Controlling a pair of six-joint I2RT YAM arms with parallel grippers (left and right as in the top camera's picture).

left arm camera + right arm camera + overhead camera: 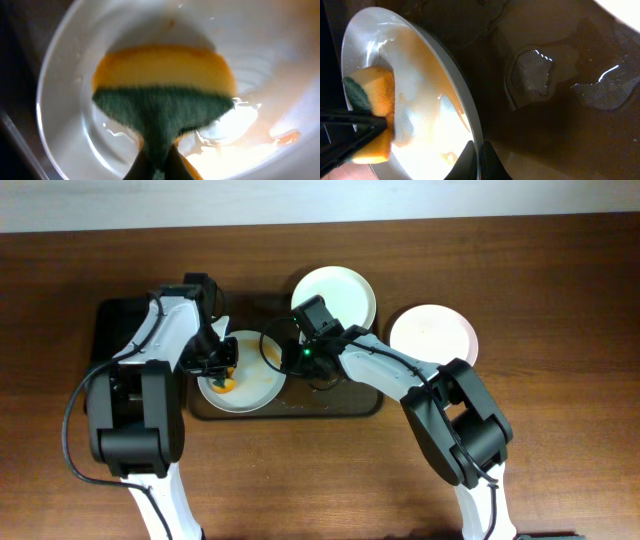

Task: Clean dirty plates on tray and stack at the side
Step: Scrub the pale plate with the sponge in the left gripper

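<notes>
Left wrist view shows the left fingers (pixel 139 169) closed tight on a sponge (pixel 162 95). The sponge is yellow at the top of the frame and green lower down. It is pressed on the dirty plate (pixel 60 125), which is wet and shiny. An orange smear shows at the lower right of that frame.

In the right wrist view, the right fingers (pixel 494 167) pinch the rim of the same plate at the bottom of the frame. One finger is on each side of the rim. Puddles of water (pixel 535 75) lie on the brown tray beside it.

From overhead, the dirty plate lies in the left part of the tray (pixel 340 402). A white plate (pixel 335 295) sits at the tray's upper edge, near the top middle of the frame. A pale plate (pixel 432 335) lies on the tabletop (pixel 560 430), just right of the tray. A black tray (pixel 115 330) sits at the left, partly under the left arm.
</notes>
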